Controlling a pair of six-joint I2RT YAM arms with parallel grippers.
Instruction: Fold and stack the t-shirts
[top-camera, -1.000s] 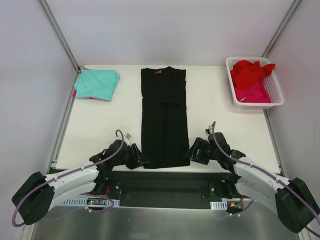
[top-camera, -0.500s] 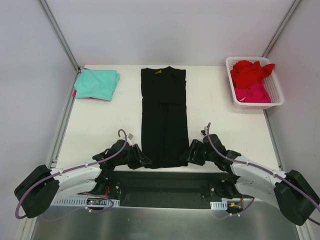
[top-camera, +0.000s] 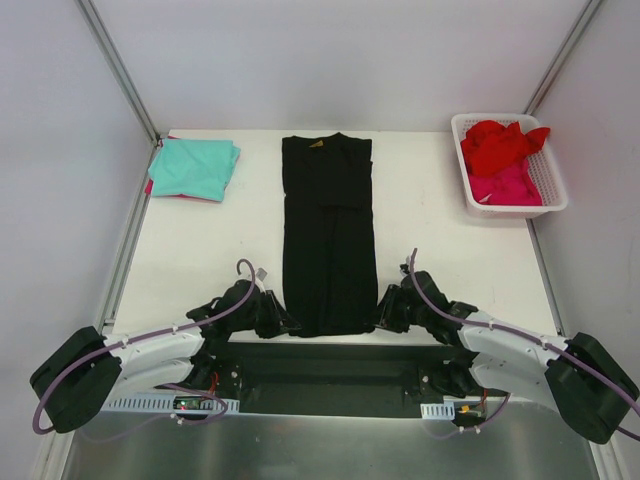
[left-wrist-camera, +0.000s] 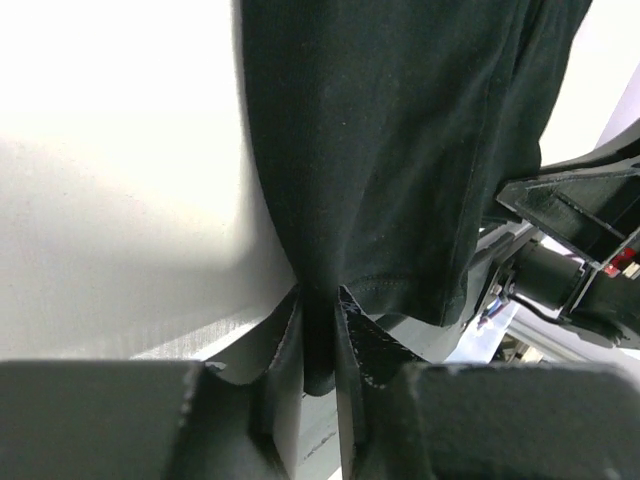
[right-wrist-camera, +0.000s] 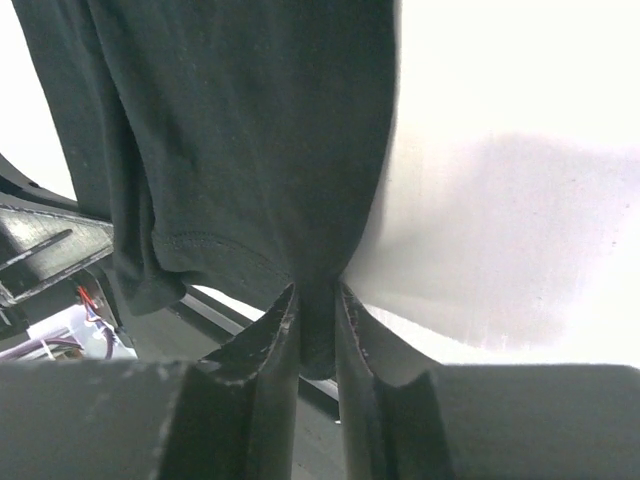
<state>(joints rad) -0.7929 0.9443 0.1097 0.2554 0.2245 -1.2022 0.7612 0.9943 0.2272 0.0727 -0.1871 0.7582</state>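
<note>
A long black t-shirt (top-camera: 328, 235) lies folded lengthwise down the middle of the white table (top-camera: 210, 250), its hem at the near edge. My left gripper (top-camera: 282, 322) is shut on the hem's left corner; in the left wrist view black cloth (left-wrist-camera: 380, 150) is pinched between the jaws of that gripper (left-wrist-camera: 320, 300). My right gripper (top-camera: 382, 318) is shut on the hem's right corner, with black cloth (right-wrist-camera: 250, 130) bunched between the jaws of that gripper (right-wrist-camera: 315, 295). A folded teal t-shirt (top-camera: 193, 166) lies at the far left over a pink one. Red and pink t-shirts (top-camera: 503, 160) fill the basket.
The white slotted basket (top-camera: 553, 180) stands at the far right corner. Metal frame rails (top-camera: 118, 65) run along both sides. The table's near edge lies just under both grippers, with the arm bases below it.
Both grippers moved inward onto the black t-shirt's near corners and closed on the cloth. The shirt itself lies as before.
</note>
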